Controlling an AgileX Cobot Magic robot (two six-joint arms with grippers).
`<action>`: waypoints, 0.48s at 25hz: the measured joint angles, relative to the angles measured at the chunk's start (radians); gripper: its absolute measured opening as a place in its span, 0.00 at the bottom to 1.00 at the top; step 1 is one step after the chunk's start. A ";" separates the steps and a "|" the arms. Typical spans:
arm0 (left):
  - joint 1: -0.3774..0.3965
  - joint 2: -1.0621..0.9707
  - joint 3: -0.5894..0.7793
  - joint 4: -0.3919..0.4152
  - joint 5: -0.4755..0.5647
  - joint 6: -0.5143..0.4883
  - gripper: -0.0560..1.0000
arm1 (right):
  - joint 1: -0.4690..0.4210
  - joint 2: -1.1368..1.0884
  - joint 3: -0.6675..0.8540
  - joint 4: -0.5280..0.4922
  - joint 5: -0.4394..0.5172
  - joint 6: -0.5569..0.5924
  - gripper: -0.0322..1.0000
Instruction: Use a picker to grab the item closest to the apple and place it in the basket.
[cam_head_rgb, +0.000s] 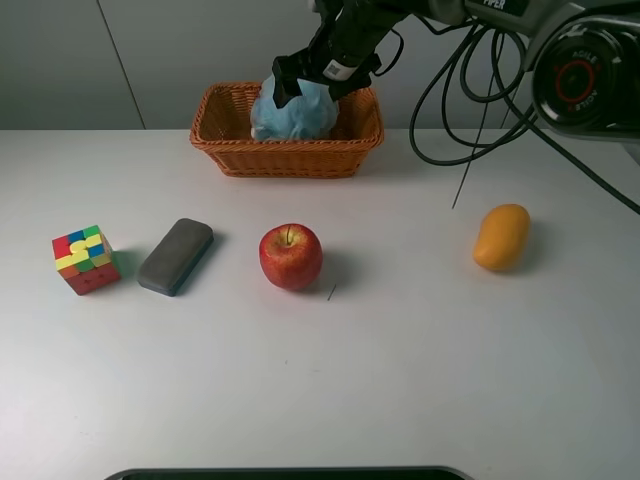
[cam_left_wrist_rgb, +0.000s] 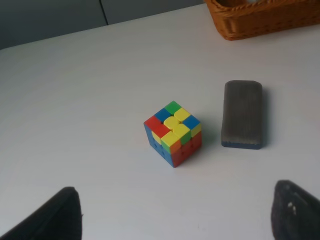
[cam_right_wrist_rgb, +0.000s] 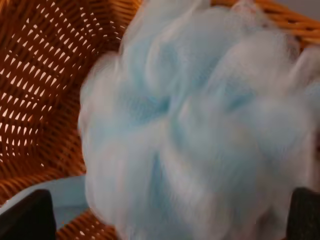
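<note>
A red apple (cam_head_rgb: 291, 256) sits mid-table. A light blue bath puff (cam_head_rgb: 295, 115) lies inside the orange wicker basket (cam_head_rgb: 215, 140) at the back. My right gripper (cam_head_rgb: 312, 88) hovers right above the puff with its fingers spread wide on either side of it. In the right wrist view the puff (cam_right_wrist_rgb: 200, 125) is blurred and fills the space between the two fingertips over the basket wall (cam_right_wrist_rgb: 40, 75). My left gripper (cam_left_wrist_rgb: 175, 220) is open and empty, above the table near the cube; it does not show in the exterior view.
A grey eraser block (cam_head_rgb: 176, 256) lies left of the apple, also in the left wrist view (cam_left_wrist_rgb: 242, 115). A colourful puzzle cube (cam_head_rgb: 84, 259) (cam_left_wrist_rgb: 173, 132) stands at far left. A yellow mango (cam_head_rgb: 501, 237) lies at right. Black cables (cam_head_rgb: 470, 100) hang behind the right arm.
</note>
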 joint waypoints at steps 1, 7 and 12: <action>0.000 0.000 0.000 0.000 0.000 0.000 0.74 | 0.000 0.000 0.000 0.000 0.012 0.002 0.71; 0.000 0.000 0.000 0.000 0.000 0.000 0.74 | 0.000 -0.081 0.000 -0.034 0.161 0.004 0.71; 0.000 0.000 0.000 0.000 0.000 0.000 0.74 | 0.000 -0.204 0.000 -0.066 0.320 0.004 0.71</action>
